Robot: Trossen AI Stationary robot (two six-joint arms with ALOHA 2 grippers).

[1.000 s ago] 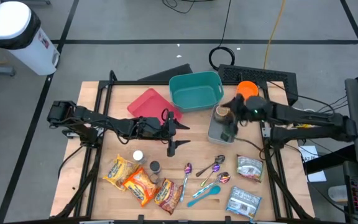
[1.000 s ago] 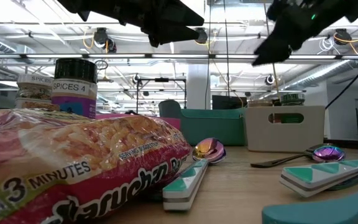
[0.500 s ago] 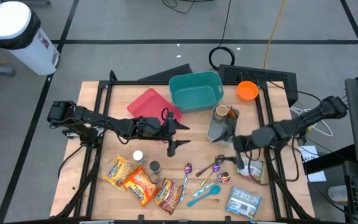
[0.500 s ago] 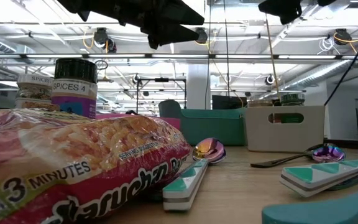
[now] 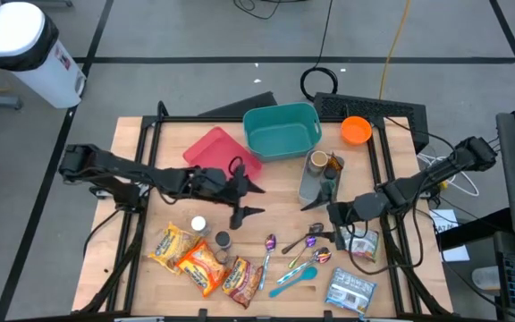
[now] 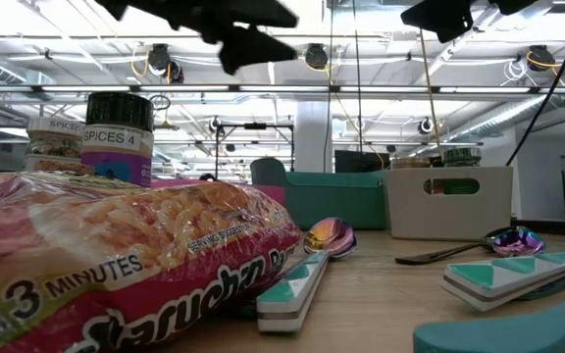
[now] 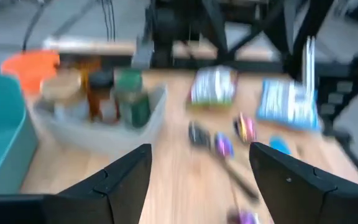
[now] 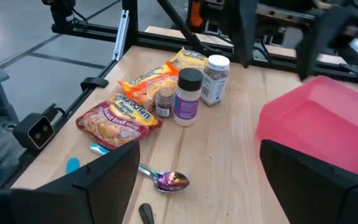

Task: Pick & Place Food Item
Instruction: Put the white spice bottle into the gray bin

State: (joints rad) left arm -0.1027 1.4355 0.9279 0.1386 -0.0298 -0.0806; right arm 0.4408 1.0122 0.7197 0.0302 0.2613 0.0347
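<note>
While the high view shows both arms over the table, the left gripper (image 5: 245, 199) and right gripper (image 5: 338, 222) spread open and empty, the low view reads a noodle pack (image 6: 116, 255) label; spoons (image 5: 304, 241) lie between, seemingly untouched.

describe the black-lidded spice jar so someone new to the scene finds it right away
Start at the three noodle packets by the table's front left edge. Just behind them stand two small jars: the black-lidded spice jar is the one toward the spoons, and its neighbour has a white lid.
</note>
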